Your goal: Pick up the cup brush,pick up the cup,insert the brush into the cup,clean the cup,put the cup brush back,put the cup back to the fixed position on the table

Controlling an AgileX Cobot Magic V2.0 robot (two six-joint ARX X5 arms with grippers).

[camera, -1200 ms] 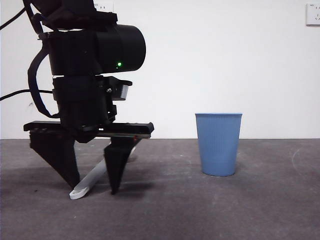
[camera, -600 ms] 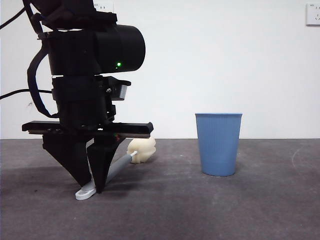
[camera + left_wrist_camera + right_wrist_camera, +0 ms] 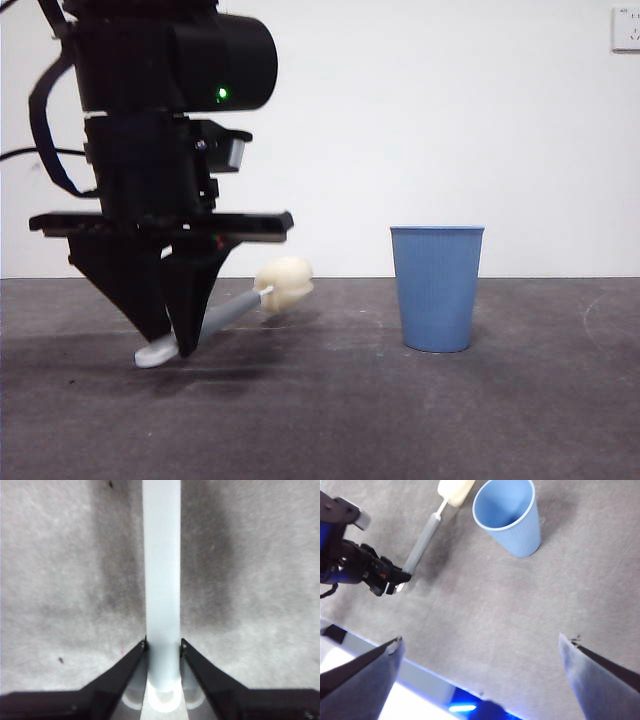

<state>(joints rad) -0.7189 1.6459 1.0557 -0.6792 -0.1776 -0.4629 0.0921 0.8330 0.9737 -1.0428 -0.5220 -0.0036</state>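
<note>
Grey handle, white loop end, cream-yellow sponge head: the cup brush [image 3: 228, 311] is clamped in my left claw [image 3: 170, 345] near its loop end. In the left wrist view both jaws press the handle [image 3: 161, 580] from either side. In the front view the brush hangs tilted, sponge head higher than the loop, and it appears clear of the table [image 3: 400, 420], with a faint shadow beneath. The blue ribbed cup [image 3: 437, 288] stands upright on the table, well apart from the brush, its mouth open upward and empty as seen in the right wrist view [image 3: 509, 515]. My right claw [image 3: 485, 652] is spread wide and holds nothing; it hangs high above the table, looking down on cup, brush [image 3: 422, 542] and my left claw [image 3: 395, 580]. The wall behind is plain white.
</note>
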